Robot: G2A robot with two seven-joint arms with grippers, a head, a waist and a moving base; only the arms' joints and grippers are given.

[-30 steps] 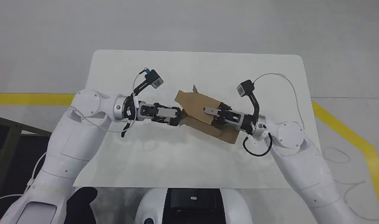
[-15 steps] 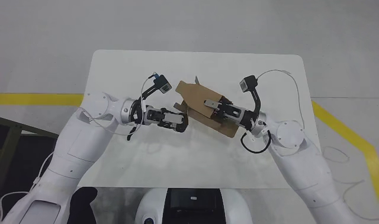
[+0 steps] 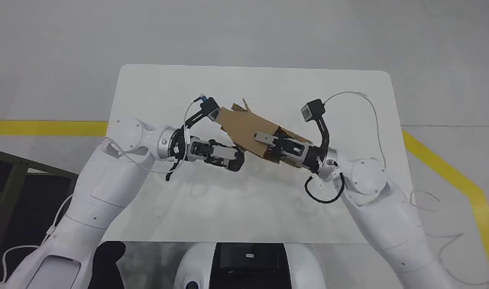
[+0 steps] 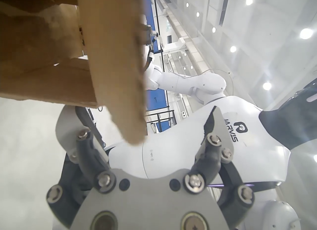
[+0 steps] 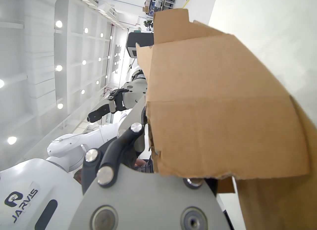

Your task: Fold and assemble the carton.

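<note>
right gripper fingers clamped on cardboard carton, carton off the desk. left gripper at carton's near edge, fingers apart, flap tip between them.

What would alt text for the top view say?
From above: the right gripper clamps a brown cardboard carton over a white table. The left gripper sits at the carton's edge nearest the robot.
</note>
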